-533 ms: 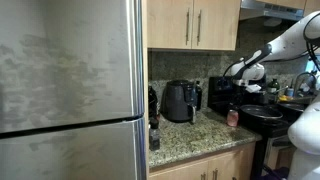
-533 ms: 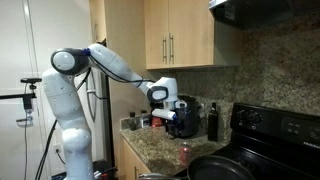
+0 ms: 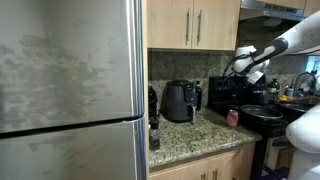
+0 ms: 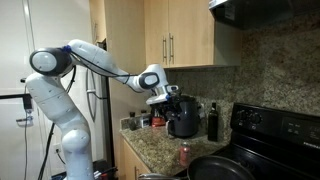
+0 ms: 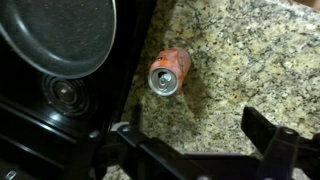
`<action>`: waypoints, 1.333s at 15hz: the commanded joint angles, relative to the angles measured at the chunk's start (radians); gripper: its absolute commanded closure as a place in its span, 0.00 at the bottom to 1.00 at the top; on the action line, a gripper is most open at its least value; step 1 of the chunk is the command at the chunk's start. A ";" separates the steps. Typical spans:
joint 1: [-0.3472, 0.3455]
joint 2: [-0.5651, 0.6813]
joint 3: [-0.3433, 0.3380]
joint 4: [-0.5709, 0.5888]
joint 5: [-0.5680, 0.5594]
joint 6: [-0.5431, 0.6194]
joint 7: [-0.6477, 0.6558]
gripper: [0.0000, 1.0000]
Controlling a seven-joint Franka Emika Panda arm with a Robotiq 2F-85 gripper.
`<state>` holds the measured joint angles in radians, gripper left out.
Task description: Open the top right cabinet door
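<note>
In an exterior view the white arm [image 4: 100, 60] rises from the left of the frame, bends at a high shoulder and stretches to mid-frame, where the claw [image 4: 166, 98] hangs pointing down. In the wrist view the claw [image 5: 190, 135] lies along the bottom edge, its two dark fingers [image 5: 262, 128] spread wide apart.

White rounded arm [image 4: 60, 115] with dark joint bands, ending in black claw [image 5: 190, 132].
</note>
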<state>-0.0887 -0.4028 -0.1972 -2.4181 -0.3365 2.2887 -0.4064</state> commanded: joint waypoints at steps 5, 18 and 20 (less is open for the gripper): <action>-0.023 -0.263 0.083 -0.110 -0.084 0.001 0.124 0.00; 0.122 -0.406 0.270 0.022 -0.204 0.030 0.024 0.00; 0.135 -0.346 0.254 0.079 -0.203 0.014 -0.026 0.00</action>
<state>0.0260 -0.8187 0.0788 -2.3973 -0.5347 2.3109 -0.3881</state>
